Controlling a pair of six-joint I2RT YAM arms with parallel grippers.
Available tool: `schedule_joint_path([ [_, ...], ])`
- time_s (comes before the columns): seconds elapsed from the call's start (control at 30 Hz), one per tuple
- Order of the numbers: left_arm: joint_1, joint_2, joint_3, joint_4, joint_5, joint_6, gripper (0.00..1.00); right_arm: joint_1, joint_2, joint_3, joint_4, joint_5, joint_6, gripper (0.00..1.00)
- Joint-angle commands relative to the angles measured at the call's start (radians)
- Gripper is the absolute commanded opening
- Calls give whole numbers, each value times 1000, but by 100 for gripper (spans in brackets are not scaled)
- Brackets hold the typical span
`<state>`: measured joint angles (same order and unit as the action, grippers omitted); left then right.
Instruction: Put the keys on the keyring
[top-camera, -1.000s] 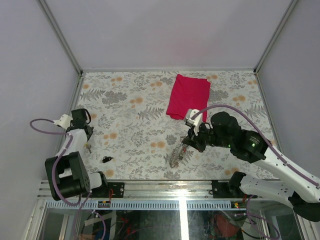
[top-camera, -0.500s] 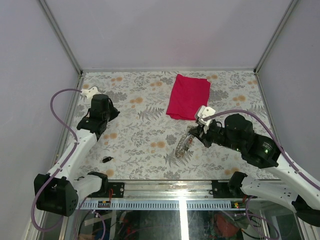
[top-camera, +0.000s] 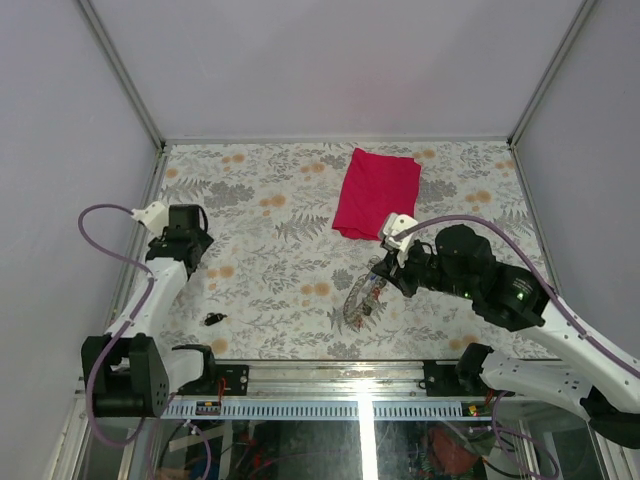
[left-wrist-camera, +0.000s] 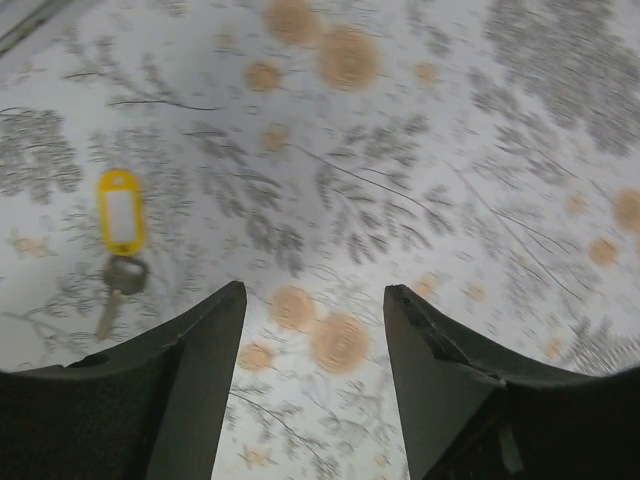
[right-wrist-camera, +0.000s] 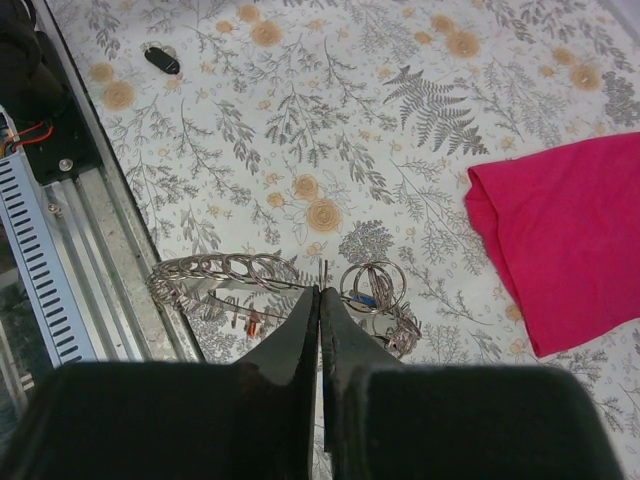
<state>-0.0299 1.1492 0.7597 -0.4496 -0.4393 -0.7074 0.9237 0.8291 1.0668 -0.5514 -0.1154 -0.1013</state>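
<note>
My right gripper (right-wrist-camera: 320, 290) is shut on the thin edge of the grey metal keyring (right-wrist-camera: 230, 272), held high above the table near the front rail (top-camera: 362, 300). Several small rings hang on it, with a blue key (right-wrist-camera: 365, 298) and a red key (right-wrist-camera: 252, 322). A black key (top-camera: 212, 319) lies loose at the front left. My left gripper (left-wrist-camera: 312, 290) is open above bare tablecloth near the left edge (top-camera: 188, 258). A key with a yellow tag (left-wrist-camera: 120, 210) lies to the left of its left finger (left-wrist-camera: 200, 370).
A folded red cloth (top-camera: 376, 192) lies at the back, right of centre. The metal front rail (right-wrist-camera: 60, 230) runs close beside the keyring. Grey walls close in the table on three sides.
My left arm swung out over the table, then drew back toward the left edge, and its jaws opened. My right gripper shifted slightly while keeping hold of the keyring.
</note>
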Motion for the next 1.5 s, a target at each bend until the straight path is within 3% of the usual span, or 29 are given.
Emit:
schedule_joint_path([
  [0.0,125,36,-45,27,-16,-21,62,5,21,63,46,-46,7,0],
  [0.2,244,139,-72,35,21,-10,65,5,77,90,41,-90,5,0],
  [0.47,326,198,-92,79,41,-3,59,5,97,95,42,-109,-6,0],
  [0.97,384,263,-85,109,68,14,46,5,102,87,45,-96,-40,0],
  [1.17,384,265,-89,112,76,20,29,5,99,79,53,-98,-37,0],
  [1.3,382,274,-96,109,76,19,26,6,103,83,54,-103,-38,0],
  [1.47,383,276,-94,108,72,19,12,5,105,84,53,-107,-41,0],
])
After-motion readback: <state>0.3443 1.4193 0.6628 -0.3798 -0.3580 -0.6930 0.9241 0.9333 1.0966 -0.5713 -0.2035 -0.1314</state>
